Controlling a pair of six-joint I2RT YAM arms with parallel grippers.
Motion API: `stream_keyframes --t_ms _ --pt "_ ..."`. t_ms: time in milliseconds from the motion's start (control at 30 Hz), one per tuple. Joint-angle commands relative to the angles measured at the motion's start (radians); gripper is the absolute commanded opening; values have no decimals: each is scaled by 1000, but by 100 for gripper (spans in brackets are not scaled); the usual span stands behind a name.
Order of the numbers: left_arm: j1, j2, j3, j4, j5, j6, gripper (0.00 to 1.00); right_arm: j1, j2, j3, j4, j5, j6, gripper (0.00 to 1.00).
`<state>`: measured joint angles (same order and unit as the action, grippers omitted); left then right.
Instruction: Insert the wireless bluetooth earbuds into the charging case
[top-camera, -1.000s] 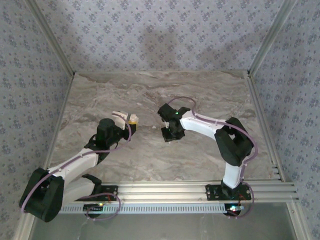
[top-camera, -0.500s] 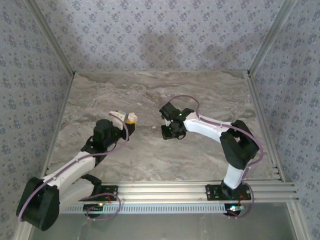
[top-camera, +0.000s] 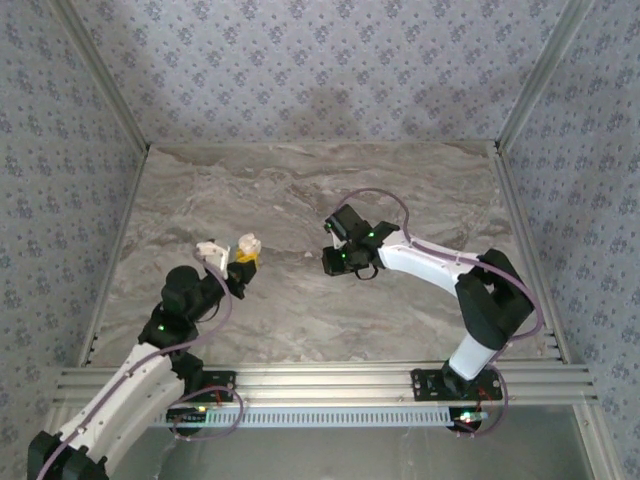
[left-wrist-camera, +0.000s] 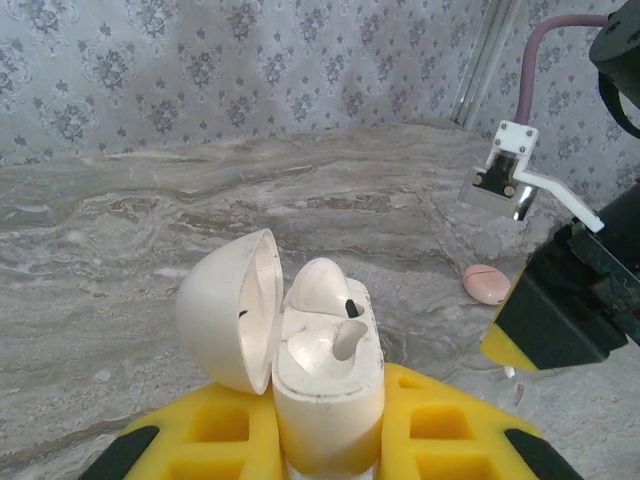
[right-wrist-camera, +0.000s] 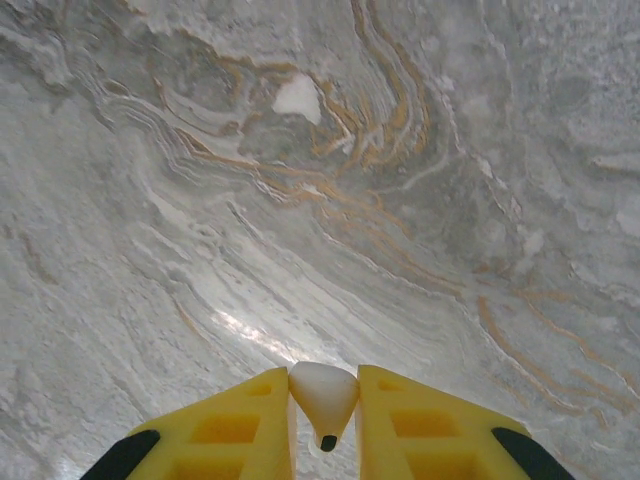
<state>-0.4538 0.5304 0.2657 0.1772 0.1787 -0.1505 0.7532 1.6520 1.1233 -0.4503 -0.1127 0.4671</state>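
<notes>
My left gripper (left-wrist-camera: 331, 402) is shut on the white charging case (left-wrist-camera: 330, 360), held upright between its yellow fingers. The case's lid (left-wrist-camera: 222, 312) hangs open to the left. One white earbud (left-wrist-camera: 320, 285) sits in the far slot, and the near slot is empty. From above, the case (top-camera: 247, 243) is left of centre in the left gripper (top-camera: 243, 258). My right gripper (right-wrist-camera: 325, 376) is shut on the other earbud (right-wrist-camera: 323, 397), its dark tip pointing back at the camera, above bare marble. In the top view the right gripper (top-camera: 334, 263) hangs to the right of the case, apart from it.
A small pinkish patch shows in the marble table (left-wrist-camera: 150, 220) just right of the case, beyond the tip of the right arm's yellow finger (left-wrist-camera: 545, 322). Patterned walls and metal frame posts close in the table on three sides.
The left arm has drawn back toward the near left, carrying the open case. The right arm's elbow has swung right while its gripper stayed near the middle.
</notes>
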Motion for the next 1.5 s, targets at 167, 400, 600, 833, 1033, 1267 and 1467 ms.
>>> stream_keyframes --t_ms 167,400,600,833,1033,1267,1467 --pt "-4 11 -14 6 39 0 8 29 -85 -12 82 -13 -26 20" --pt "-4 115 -21 101 95 5 8 33 -140 -33 120 -15 -60 20" --pt "-5 168 -52 205 144 18 8 36 -191 -41 146 -32 -103 19" --pt "-6 214 -95 353 221 57 7 46 -269 -68 219 -72 -172 19" --pt "-11 306 -95 446 287 98 7 50 -301 -63 227 -104 -232 18" --pt "-26 358 -111 567 396 151 6 83 -318 -62 301 -196 -312 18" --pt "-38 362 -115 594 449 190 5 118 -322 -64 355 -264 -367 18"
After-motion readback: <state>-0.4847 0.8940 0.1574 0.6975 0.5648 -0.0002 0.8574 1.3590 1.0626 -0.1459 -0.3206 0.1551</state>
